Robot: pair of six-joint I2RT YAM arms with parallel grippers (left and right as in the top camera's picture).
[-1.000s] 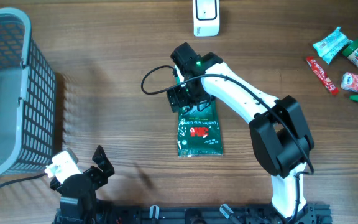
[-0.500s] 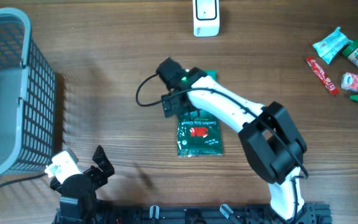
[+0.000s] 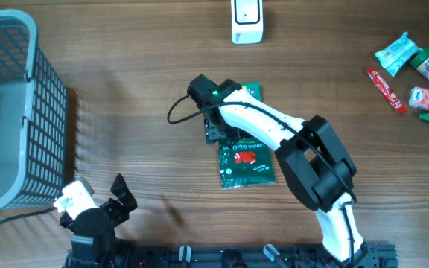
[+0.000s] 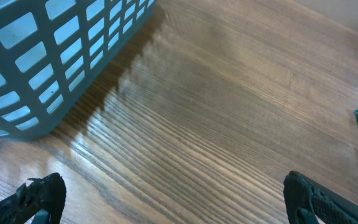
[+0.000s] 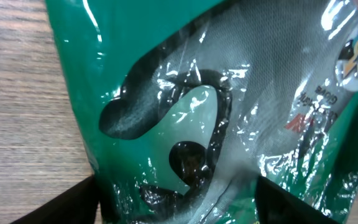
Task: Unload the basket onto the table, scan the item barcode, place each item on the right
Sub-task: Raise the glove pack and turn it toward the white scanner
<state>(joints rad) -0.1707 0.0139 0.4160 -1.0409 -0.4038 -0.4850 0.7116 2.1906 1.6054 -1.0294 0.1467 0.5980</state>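
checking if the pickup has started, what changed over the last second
The right claw lowered onto the green packet and narrowed around it; the packet skewed, its bottom sliding slightly right. Whether it is gripped is unclear. The left claw, basket and scanner stayed put.

Mock shop checkout on wood-grain table [image 3: 140,67]: plastic shopping basket [image 3: 51,134] at 9 o'clock, white scanner [image 3: 247,21] at 12, small packaged groceries [image 3: 398,52] at 2.

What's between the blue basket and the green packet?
Overhead view: only bare wooden table between the blue-grey plastic mesh basket and the glossy green plastic packet, save the right arm's black cable loop hanging beside the packet.
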